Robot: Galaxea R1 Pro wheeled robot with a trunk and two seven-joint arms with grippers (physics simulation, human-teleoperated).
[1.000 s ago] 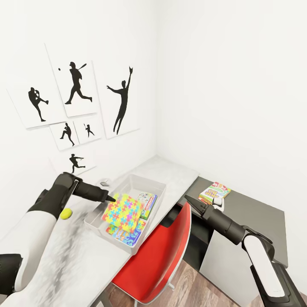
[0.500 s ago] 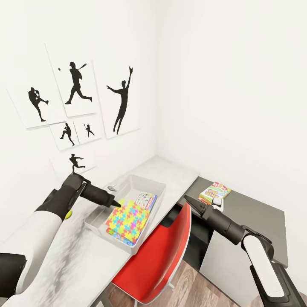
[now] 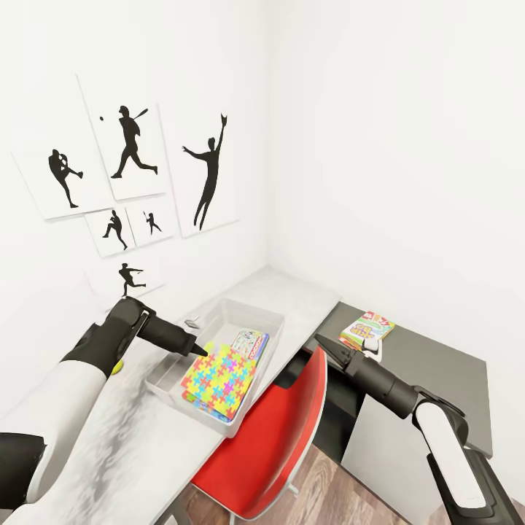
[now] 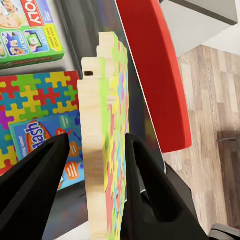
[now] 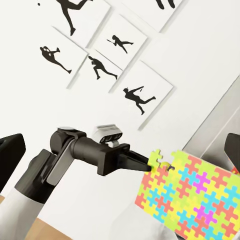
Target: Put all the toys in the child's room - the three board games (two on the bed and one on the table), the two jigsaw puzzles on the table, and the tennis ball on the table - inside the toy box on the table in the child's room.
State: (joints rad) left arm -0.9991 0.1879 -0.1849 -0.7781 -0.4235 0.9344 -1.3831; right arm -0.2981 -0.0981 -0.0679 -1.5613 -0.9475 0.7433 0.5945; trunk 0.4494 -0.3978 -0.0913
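Note:
My left gripper (image 3: 197, 350) is shut on a corner of a multicoloured jigsaw puzzle (image 3: 219, 375), holding it tilted low over the light grey toy box (image 3: 271, 316) on the table (image 3: 302, 297). The left wrist view has this puzzle (image 4: 106, 150) edge-on between the fingers (image 4: 37, 175). Below it in the box lie a second puzzle (image 4: 35, 95), a green board game (image 4: 27, 30) and a blue board game (image 4: 47, 145). The tennis ball (image 3: 117, 369) peeks out behind my left forearm. A third board game (image 3: 368, 327) lies on the dark surface at right, just beyond my open right gripper (image 3: 323, 343).
A red chair (image 3: 273, 437) stands tucked against the table's front edge, directly under the box and between my two arms. Black sports silhouette pictures (image 3: 131, 146) hang on the white wall behind. Wood-plank floor (image 3: 321, 496) shows below the chair.
My left gripper has moved down and toward the box, and the puzzle in it has sunk lower and lies flatter. My forearm now covers most of the tennis ball. The right arm has stayed still.

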